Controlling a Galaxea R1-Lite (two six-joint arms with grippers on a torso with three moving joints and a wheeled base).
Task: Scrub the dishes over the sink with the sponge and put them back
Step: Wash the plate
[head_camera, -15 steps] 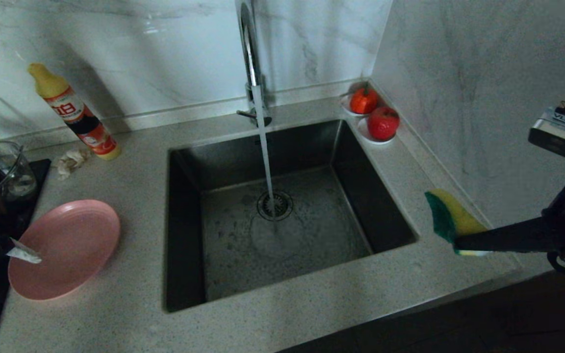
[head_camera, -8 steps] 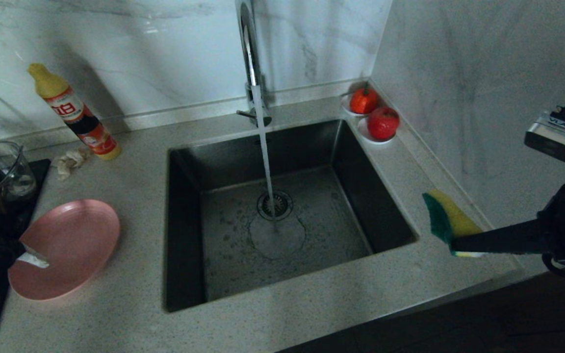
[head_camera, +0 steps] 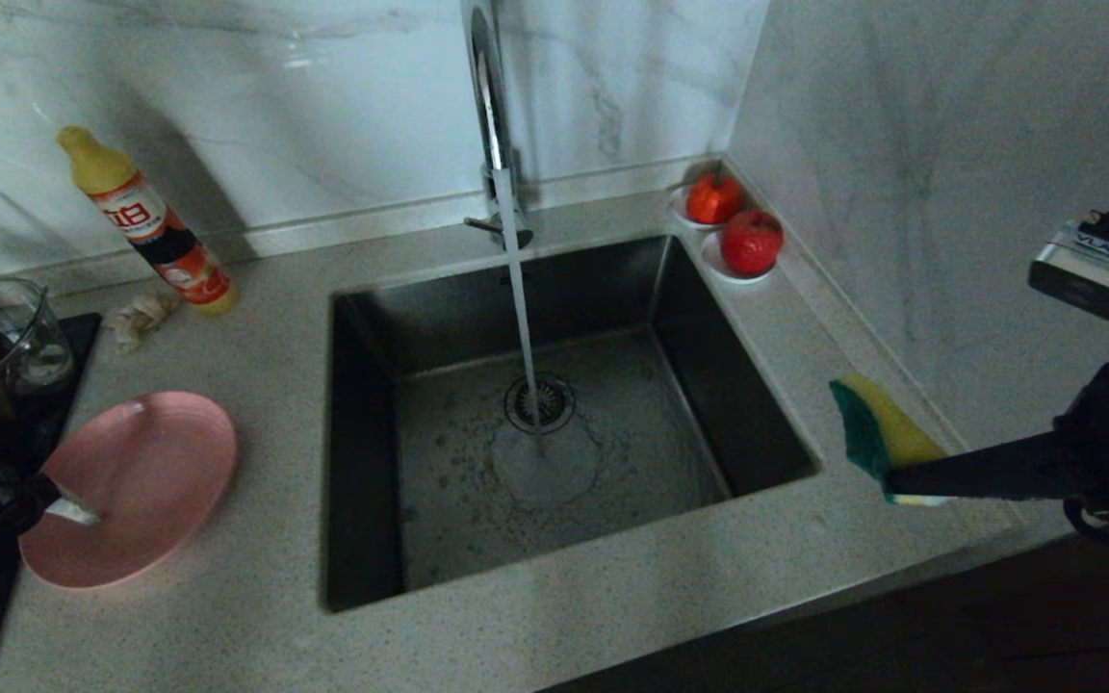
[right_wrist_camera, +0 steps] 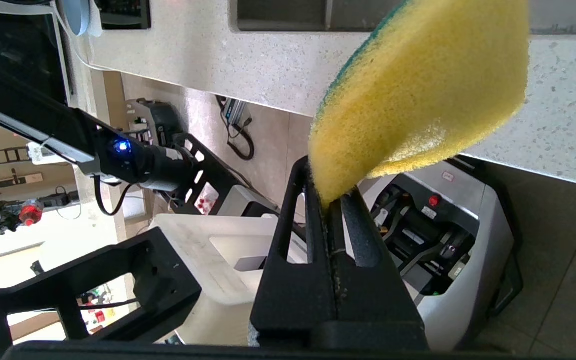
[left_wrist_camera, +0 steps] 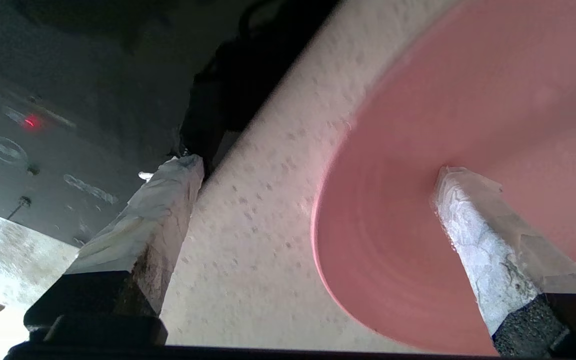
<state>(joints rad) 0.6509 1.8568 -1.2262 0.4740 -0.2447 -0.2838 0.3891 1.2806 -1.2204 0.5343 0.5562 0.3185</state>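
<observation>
While the left hand (left_wrist_camera: 318, 200) hangs wide open at the pink plate's (head_camera: 145, 476) near-left rim — one finger over the plate, the other off it — the plate lies flat on the worktop (head_camera: 266, 346) left of the sink (head_camera: 612, 452). Right of the sink, the right hand (head_camera: 901, 478) pinches the sponge (head_camera: 877, 428) above the worktop.

Speckled grey stone counter (head_camera: 256, 366) runs along a marble wall, with a dark steel sink (head_camera: 554, 414) set into it. Left of the sink: pink plate (head_camera: 131, 486) lying flat near the front edge. Behind it, a crumpled beige cloth wad (head_camera: 139, 316) just beside a leaning yellow-capped bottle (head_camera: 145, 223). Far left edge: a black slab (head_camera: 6, 423) bearing a glass pot (head_camera: 6, 337). Back right corner: two small white saucers (head_camera: 737, 269) with red fruit (head_camera: 752, 241), close together.
</observation>
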